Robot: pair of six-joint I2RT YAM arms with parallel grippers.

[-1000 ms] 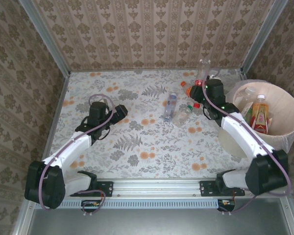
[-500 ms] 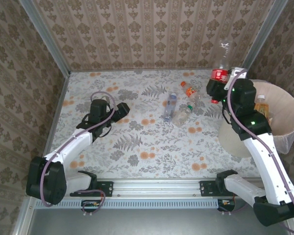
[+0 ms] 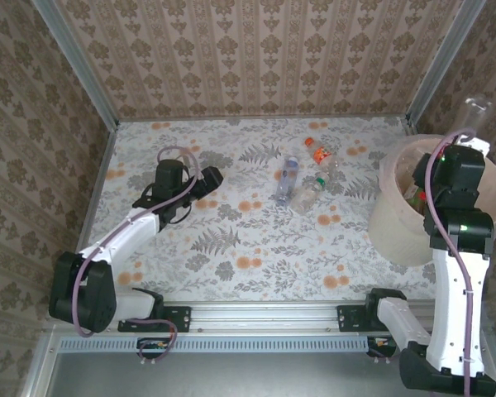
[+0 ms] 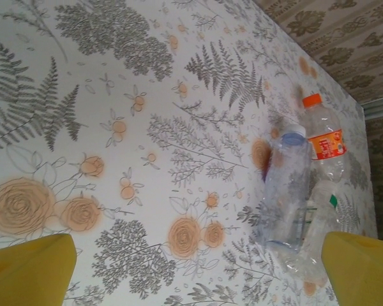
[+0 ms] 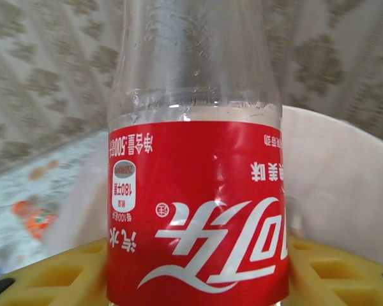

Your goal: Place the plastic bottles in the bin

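Hanging over the bin [image 3: 390, 225] in the top view, the right end effector [image 3: 467, 147] pinches a clear bottle [image 3: 477, 109]; three other bottles [image 3: 287, 178] lie on the tabletop [image 3: 231, 248]. From the left wrist, the left end effector [image 4: 198, 268] is spread wide and they lie ahead. From the right wrist, yellow fingers [image 5: 51, 280] press the clear bottle's red label, with the bin's rim behind.

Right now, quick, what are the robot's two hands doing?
Left gripper: open, holding nothing.
Right gripper: shut on the red-labelled bottle.
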